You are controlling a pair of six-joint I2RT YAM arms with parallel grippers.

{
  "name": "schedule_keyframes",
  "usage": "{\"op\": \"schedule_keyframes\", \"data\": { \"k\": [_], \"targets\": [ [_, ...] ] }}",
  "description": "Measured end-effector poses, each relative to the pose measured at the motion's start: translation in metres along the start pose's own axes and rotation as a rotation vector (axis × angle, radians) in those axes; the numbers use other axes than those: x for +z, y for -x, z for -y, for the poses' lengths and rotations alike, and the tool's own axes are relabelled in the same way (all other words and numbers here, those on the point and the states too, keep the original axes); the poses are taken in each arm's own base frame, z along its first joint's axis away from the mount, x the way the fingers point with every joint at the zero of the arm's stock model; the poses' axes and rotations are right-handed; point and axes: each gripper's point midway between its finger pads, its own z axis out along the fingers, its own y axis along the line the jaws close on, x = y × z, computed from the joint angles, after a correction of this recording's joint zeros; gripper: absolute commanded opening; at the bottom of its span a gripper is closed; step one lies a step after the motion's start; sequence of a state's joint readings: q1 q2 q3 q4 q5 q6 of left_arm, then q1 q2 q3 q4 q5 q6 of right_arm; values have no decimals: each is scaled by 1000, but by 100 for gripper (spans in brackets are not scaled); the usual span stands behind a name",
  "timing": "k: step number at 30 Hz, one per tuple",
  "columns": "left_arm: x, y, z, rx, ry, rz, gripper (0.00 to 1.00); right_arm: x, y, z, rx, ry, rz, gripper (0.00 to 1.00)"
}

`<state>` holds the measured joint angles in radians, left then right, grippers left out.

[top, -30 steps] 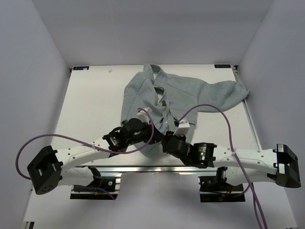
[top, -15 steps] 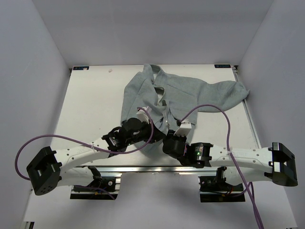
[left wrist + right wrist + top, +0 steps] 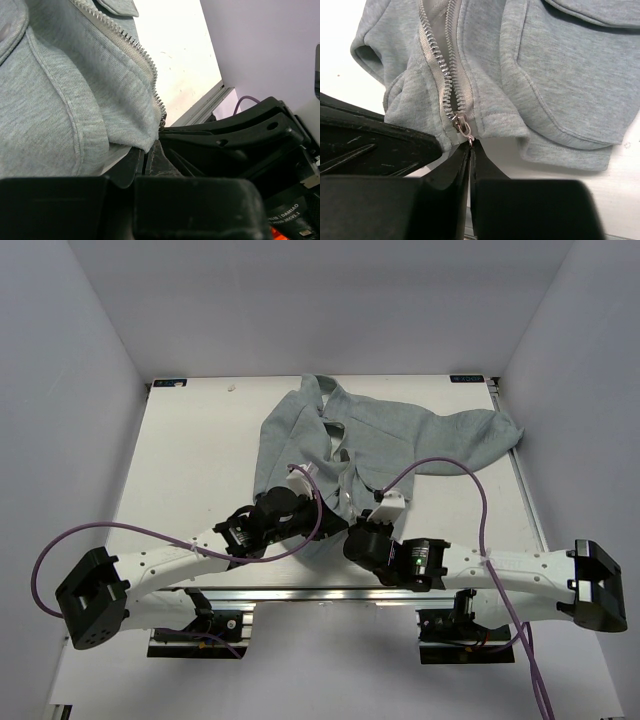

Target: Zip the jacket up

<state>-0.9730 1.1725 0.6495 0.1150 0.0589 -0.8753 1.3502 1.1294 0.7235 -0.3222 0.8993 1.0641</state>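
Soft grey-green fleece jacket (image 3: 400, 435) is lying front unzipped on the white table (image 3: 190, 460), hem toward the arms. Left gripper (image 3: 147, 159) is pinching the hem corner beside the zipper's foot, jaws shut on the cloth. Right gripper (image 3: 470, 149) is nipping only the very tip of the small silver zipper pull (image 3: 462, 127), jaws pressed together.

Risks I am noting:
- So slight a hold may slip once drawn toward the collar.
- Slack fleece bunching there could snag the teeth.
- If the left pinch gives way, the hem would ride up.
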Motion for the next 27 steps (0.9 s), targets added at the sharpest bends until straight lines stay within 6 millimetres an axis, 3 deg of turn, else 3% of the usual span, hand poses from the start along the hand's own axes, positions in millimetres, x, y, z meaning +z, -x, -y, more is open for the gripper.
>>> {"op": "schedule_keyframes", "data": {
  "k": [9,15,21,27],
  "targets": [
    [-1,-3,-1,14,0,-13,0,-14,2,-1,-27,62,-45,0],
    [-4,-6,4,54,2,-56,0,-27,-2,1,-136,168,-126,0],
    [-10,6,16,154,25,-89,0,-33,0,2,-210,279,-218,0],
    [-15,-8,4,204,60,-167,0,-36,-8,7,-284,341,-311,0]
  ]
}}
